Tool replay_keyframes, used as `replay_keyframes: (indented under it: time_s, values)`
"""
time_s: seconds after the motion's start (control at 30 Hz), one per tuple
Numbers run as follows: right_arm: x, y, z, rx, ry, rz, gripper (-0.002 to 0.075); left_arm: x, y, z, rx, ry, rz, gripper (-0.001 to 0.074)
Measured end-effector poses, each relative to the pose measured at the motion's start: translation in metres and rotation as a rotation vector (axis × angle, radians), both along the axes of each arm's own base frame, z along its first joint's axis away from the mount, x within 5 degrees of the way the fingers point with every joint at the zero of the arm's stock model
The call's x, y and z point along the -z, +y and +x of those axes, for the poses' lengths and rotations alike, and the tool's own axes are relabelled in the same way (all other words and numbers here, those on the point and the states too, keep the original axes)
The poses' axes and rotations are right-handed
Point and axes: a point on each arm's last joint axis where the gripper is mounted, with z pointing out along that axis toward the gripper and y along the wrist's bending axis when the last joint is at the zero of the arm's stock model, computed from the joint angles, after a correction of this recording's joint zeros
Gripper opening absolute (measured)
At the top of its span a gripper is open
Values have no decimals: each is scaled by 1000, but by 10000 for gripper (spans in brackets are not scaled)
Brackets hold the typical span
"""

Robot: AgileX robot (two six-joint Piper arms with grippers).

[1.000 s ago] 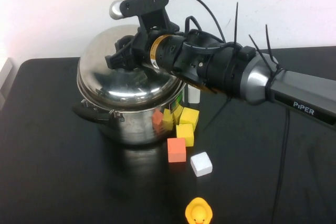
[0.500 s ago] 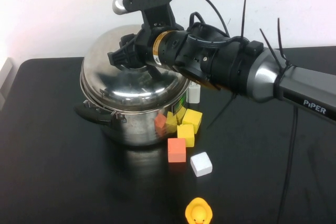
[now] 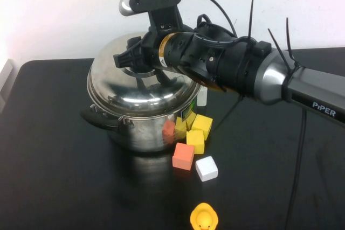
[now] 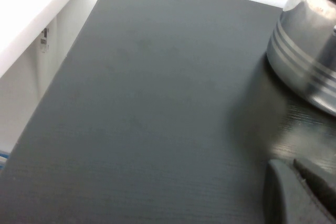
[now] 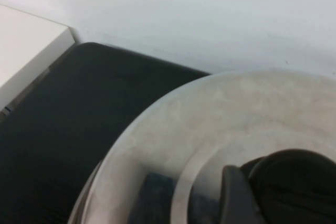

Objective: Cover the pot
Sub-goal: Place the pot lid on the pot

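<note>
Black table (image 3: 48, 149), right pincer (image 3: 132, 57) gripping lid (image 3: 140, 87) knob over pot (image 3: 143, 133) — left pincer (image 4: 299, 192) low beside pot, closed.

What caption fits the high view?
Right end effector holds the lid on the pot; left end effector stays aside.

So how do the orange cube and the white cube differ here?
The orange cube is larger than the white cube. The orange cube lies nearer the pot, touching a yellow cube; the white cube lies apart, nearer the duck. Both rest on the black table.
</note>
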Motion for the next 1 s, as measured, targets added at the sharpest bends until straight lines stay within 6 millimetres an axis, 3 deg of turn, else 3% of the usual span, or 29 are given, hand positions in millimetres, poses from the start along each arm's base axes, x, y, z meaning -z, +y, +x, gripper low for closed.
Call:
replay_keyframes:
  time_s: [1.0]
  values:
    - [-9,-4,-3,19,16,14,354,0,0,0,0,0,0,-1]
